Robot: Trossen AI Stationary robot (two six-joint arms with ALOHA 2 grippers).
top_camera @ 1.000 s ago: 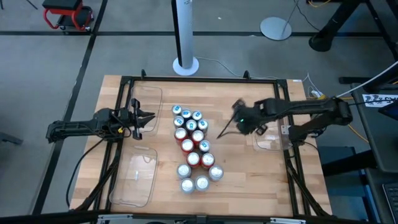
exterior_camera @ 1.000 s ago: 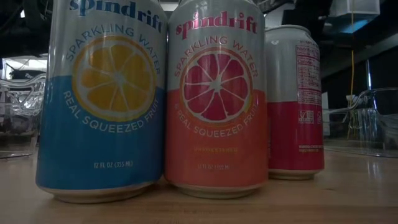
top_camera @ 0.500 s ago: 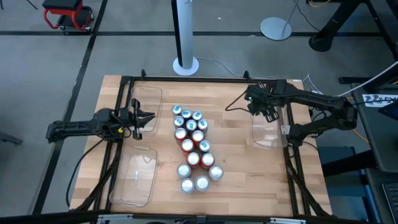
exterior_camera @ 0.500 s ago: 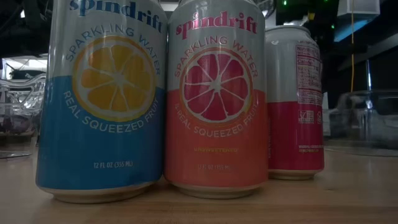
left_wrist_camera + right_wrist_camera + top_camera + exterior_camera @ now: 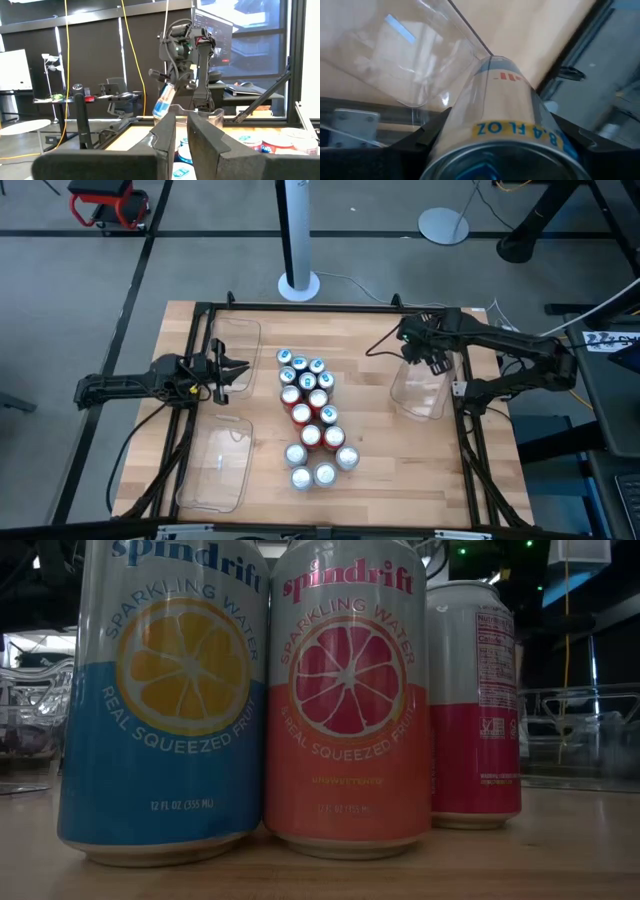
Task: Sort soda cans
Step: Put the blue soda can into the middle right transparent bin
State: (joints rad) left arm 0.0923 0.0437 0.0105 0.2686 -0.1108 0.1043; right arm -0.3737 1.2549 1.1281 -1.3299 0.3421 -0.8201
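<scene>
Several soda cans (image 5: 311, 416) with silver tops and blue, red or silver-grey bodies stand upright in a cluster mid-table; three of them (image 5: 345, 700) fill the low view. My right gripper (image 5: 413, 352) is at the far right, above the far end of a clear tray (image 5: 422, 392), shut on one blue and white soda can (image 5: 163, 101). My left gripper (image 5: 241, 368) stays shut and empty at the table's left, pointing toward the cluster. My right gripper pinches the can's round body (image 5: 500, 115) between its two fingers (image 5: 431, 139), one on each side. The fingers slant steeply downward from above. The can hangs tilted, lifted clear, above the clear tray.
Two more clear trays lie at the left, one at the far side (image 5: 236, 343) and one at the near side (image 5: 217, 464). A black frame (image 5: 320, 307) runs round the table. A white pole base (image 5: 299, 284) stands beyond the far edge.
My right gripper has carried the can from beside the cluster toward the table's far right, rolling as it went, and now hangs over the right tray's far end. In the last half second it has kept moving slowly.
</scene>
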